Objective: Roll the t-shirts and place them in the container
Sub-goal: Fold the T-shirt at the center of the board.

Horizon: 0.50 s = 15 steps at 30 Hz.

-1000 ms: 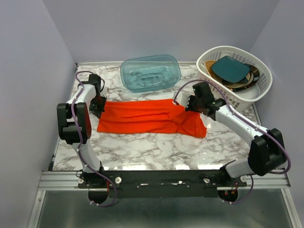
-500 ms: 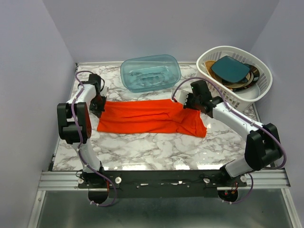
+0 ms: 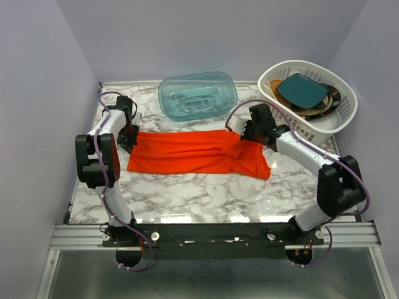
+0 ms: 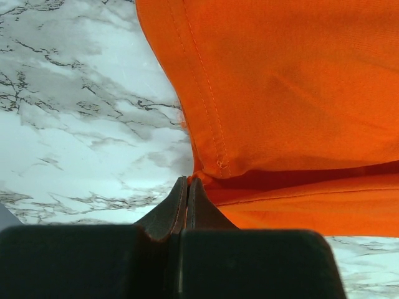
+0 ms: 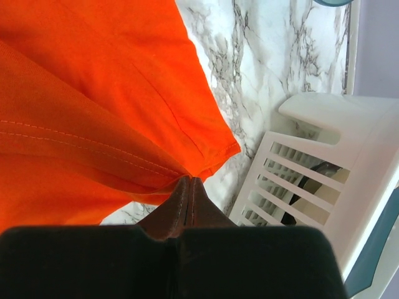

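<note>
The red-orange t-shirt is lying in a long band on the marble table, its axis running 9 to 3 o'clock. The left gripper is pinching its 9 o'clock corner, the right gripper its 3 o'clock corner, both jaws pressed together on fabric. A teal tub is sitting at 12, a white basket at 2 — freer room seems toward 6.

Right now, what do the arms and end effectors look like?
Left arm and right arm: white links, chunky black joint housings, looping purple cables. Left end effector and right end effector: black, tapering to thin brownish tips.
</note>
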### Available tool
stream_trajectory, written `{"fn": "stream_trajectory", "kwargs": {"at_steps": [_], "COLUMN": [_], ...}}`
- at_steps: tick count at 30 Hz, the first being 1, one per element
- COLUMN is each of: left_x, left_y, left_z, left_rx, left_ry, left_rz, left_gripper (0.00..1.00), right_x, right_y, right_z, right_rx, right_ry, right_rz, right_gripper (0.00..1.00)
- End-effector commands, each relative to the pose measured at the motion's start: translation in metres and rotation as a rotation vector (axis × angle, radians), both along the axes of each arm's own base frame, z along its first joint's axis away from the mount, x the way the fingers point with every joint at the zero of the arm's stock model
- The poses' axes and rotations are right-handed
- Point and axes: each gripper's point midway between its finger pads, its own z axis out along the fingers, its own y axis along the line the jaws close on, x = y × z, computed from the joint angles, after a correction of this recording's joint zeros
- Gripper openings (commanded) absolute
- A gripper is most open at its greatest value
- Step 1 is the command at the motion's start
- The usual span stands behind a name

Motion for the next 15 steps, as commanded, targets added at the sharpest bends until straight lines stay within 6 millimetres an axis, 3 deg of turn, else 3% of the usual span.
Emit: {"fn": "stream_trajectory", "kwargs": {"at_steps": [1, 9, 11, 14, 15], "left_x": [0.007, 0.006, 0.007, 0.011, 0.011], "left_y": [0.008, 0.008, 0.009, 0.010, 0.011], "left_z": [0.001, -0.002, 0.000, 0.004, 0.006], "left_rx": [0.032, 0.035, 0.037, 0.044, 0.046], "left_ry": [-0.019, -0.016, -0.018, -0.037, -0.044], "left_rz": [0.024, 0.022, 0.022, 0.025, 0.027], "left_gripper": [0.00, 0.00, 0.07, 0.22, 0.26], "right_x": [0.022, 0.041, 0.040, 0.038, 0.036], "right_y": [0.003, 0.010, 0.010, 0.007, 0.005], "right_z": [0.015, 0.011, 0.008, 0.003, 0.005], "right_rx": [0.026, 0.021, 0.018, 0.014, 0.026], "right_ry": [-0.062, -0.059, -0.056, -0.041, -0.043], "right_rz": [-0.040, -0.047, -0.048, -0.069, -0.091], "right_gripper": [0.01, 0.01, 0.01, 0.18, 0.34]}}
